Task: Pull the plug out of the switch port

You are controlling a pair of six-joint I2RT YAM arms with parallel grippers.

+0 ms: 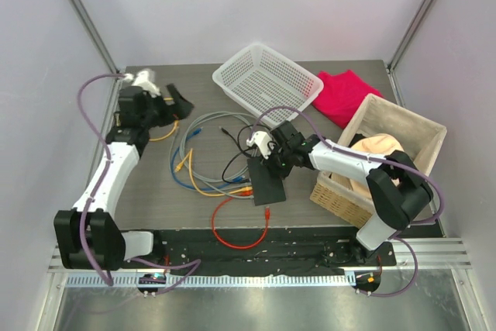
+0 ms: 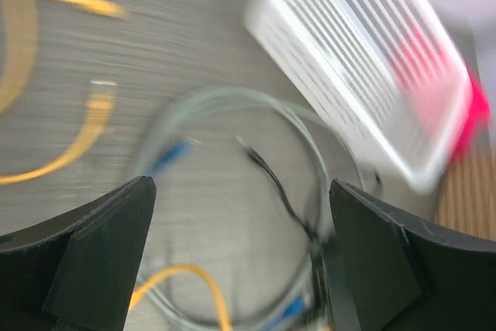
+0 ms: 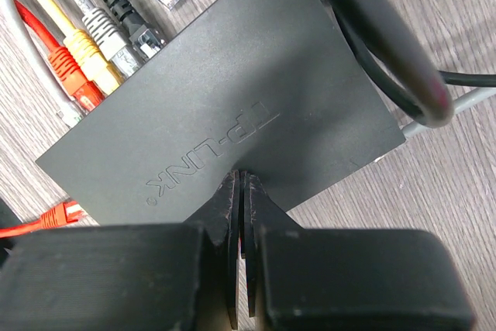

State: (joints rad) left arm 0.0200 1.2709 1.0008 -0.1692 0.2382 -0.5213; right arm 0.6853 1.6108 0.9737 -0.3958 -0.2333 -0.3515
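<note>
Switch, the flat matte-black rectangular box (image 3: 232,91), lies on the dark bench (image 1: 147,184), coloured plugs (image 3: 93,44) seated. Closed right end effector (image 3: 240,191) touches its top; left end effector (image 2: 240,187) is wide open, empty, well apart. If that contact slips, pulling may drag the box.

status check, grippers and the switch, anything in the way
left gripper open, empty, far from switch. right gripper shut, tips on switch top. plugs seated along its edge. loose cables crowd the ports.

The switch (image 3: 232,98) carries the raised brand name TP-LINK on its black top, reading upside down from the right wrist.
</note>
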